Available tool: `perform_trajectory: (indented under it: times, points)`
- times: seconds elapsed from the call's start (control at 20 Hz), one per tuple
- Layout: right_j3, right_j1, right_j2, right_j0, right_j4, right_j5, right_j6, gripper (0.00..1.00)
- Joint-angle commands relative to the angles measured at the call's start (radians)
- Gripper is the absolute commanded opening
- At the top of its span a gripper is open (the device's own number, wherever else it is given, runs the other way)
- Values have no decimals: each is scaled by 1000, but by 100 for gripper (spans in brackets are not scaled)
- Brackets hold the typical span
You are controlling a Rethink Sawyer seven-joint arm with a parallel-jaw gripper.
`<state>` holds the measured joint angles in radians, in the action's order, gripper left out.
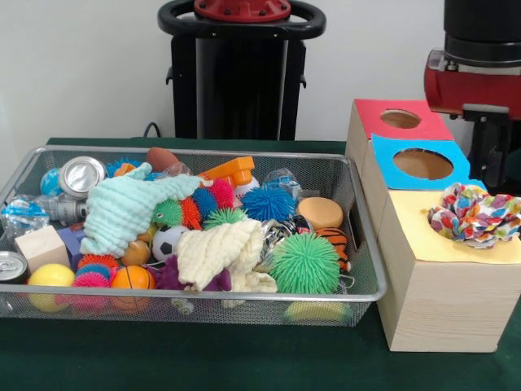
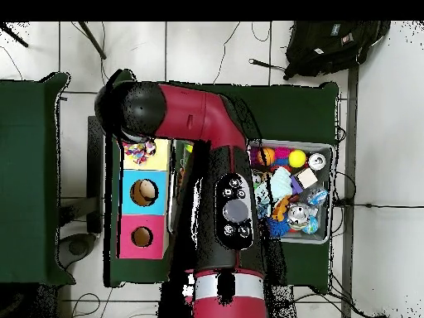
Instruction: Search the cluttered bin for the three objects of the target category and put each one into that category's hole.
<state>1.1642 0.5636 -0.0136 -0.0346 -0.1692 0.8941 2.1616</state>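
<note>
— Jaws? Can't tell whether they're spread or clenched. From the front I only see the red and black arm (image 1: 480, 77) coming down behind the wooden box (image 1: 444, 285), and from overhead its black wrist covers that end.

— So where's the colourful thing?

— That patterned fabric scrunchie (image 1: 475, 213) lies on the yellow panel (image 1: 423, 240), right where the hole would be; I can't see the hole itself. From overhead it peeks out beside the arm, on the yellow section.

— And the other holes?

— Both open: the blue panel (image 1: 419, 163) next along, the red panel (image 1: 399, 118) beyond it.

— The bin?

— Wire mesh bin (image 1: 362, 244), just beside the box on the green worktop (image 1: 244, 358), packed full. A mint cloth (image 1: 126, 212) and a cream cloth (image 1: 220, 252) lie on top. Around them, a green spiky ball (image 1: 305, 262), a blue spiky ball (image 1: 267, 204), a small soccer ball (image 1: 167, 242), a yellow ball (image 1: 50, 277), a wooden block (image 1: 41, 247) and a silver can (image 1: 80, 175).
</note>
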Motion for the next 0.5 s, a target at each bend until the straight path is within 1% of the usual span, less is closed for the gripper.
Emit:
perform_trajectory:
  times: [0.05, 0.25, 0.3, 0.5]
  points:
    - [123, -7, -57, -11, -25, 7, 101, 0]
    - [111, -22, -63, -24, -27, -15, 85, 0]
    - [127, -17, -71, -30, -40, -55, 93, 100]
    - [140, -7, -72, -42, -33, -65, 68, 100]
